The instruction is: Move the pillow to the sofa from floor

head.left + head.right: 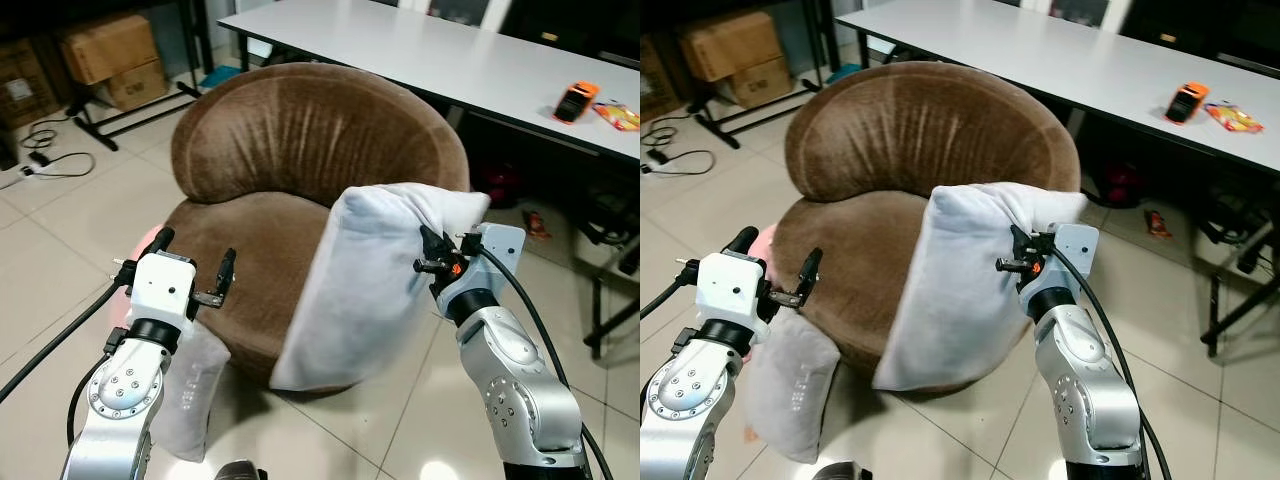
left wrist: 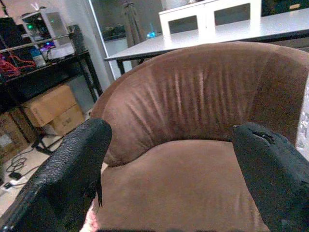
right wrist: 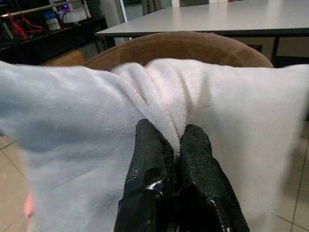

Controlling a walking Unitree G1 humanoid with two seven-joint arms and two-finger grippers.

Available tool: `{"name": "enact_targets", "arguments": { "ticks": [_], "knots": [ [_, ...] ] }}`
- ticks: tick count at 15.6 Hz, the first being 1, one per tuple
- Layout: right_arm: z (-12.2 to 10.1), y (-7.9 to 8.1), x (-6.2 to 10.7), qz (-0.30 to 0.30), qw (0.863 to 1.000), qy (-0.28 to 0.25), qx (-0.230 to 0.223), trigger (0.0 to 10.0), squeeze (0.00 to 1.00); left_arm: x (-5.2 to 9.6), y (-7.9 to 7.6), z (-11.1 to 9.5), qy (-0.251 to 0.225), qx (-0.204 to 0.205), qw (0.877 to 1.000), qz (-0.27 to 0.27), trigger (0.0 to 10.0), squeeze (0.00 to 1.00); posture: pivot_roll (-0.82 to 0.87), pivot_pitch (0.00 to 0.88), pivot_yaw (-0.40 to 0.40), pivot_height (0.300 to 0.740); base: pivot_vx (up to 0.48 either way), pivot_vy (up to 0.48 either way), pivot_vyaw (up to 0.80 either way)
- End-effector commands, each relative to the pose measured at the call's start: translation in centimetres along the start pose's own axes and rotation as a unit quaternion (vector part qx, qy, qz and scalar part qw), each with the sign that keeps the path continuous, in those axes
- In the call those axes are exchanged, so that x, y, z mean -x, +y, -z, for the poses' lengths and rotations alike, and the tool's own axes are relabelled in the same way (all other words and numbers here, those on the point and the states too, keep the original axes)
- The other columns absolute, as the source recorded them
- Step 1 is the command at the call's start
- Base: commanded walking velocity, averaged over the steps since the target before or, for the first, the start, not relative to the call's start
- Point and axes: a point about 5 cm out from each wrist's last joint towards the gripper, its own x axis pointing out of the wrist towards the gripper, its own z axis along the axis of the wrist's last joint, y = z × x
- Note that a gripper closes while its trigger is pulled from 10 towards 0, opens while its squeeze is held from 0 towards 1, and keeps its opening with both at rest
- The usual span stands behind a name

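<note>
The brown sofa [image 1: 300, 200], a round-backed velvety seat, stands on the tiled floor [image 1: 70, 230] in front of a long white table [image 1: 420, 50]. The white pillow [image 1: 350, 290] hangs from the right gripper at the sofa's front right side, its upper part leaning over the seat rim and its lower corner hanging down toward the floor.

The right gripper [image 1: 432, 262] has its jaws pressed together on a bunched fold at the pillow's upper right edge; in the right wrist view the two black fingers [image 3: 149, 193] sit almost touching, with white fabric puckered between them. The right arm rises from below, forearm angled up and inward, wrist level with the sofa seat.

The left gripper [image 1: 195, 270] holds nothing; its jaws are spread wide, fingers [image 2: 67, 179] well apart, pointed at the seat cushion. The left arm is raised at the sofa's front left side.

A grey pillow [image 1: 790, 385] leans against the sofa's base beneath the left arm. Cardboard boxes [image 1: 110, 55] stand far left; an orange object [image 1: 577, 100] lies on the table.
</note>
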Motion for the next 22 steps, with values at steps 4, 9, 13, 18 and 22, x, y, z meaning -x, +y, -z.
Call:
{"name": "enact_targets", "arguments": {
  "ticks": [4, 9, 13, 18, 22],
  "knots": [
    [-0.72, -0.23, -0.17, 0.007, 1.000, -0.026, 0.003, 10.0, 0.00, -0.01, -0.40, 0.23, 0.006, 0.000, 1.000, 0.015, 10.0, 0.00, 0.01, 0.000, -0.074, 0.740, 0.269, 0.000, 0.00],
    [-0.64, -0.03, -0.42, 0.001, 1.000, -0.026, 0.006, 10.0, 0.00, 0.27, -0.50, 0.16, 0.005, 0.007, 1.000, 0.021, 10.0, 0.00, 0.02, 0.000, -0.082, 0.740, 0.278, 0.000, 0.00],
    [-0.61, 0.11, -0.59, -0.003, 1.000, -0.027, 0.006, 10.0, 0.00, 0.29, -0.48, 0.23, 0.009, 0.019, 0.999, 0.025, 10.0, 0.00, 0.02, 0.000, -0.083, 0.740, 0.337, 0.000, 0.00],
    [-0.65, 0.19, -0.81, -0.006, 1.000, -0.029, 0.006, 10.0, 0.00, 0.25, -0.43, 0.27, 0.013, 0.026, 0.999, 0.025, 10.0, 0.91, 0.02, 0.000, -0.088, 0.740, 0.328, 0.000, 0.00],
    [-0.66, 0.31, -1.00, -0.010, 1.000, -0.029, 0.005, 10.0, 0.00, 0.26, -0.30, 0.22, 0.013, 0.018, 1.000, 0.021, 10.0, 0.86, 0.03, 0.000, -0.095, 0.740, 0.307, 0.000, 0.00]
  ]
}}
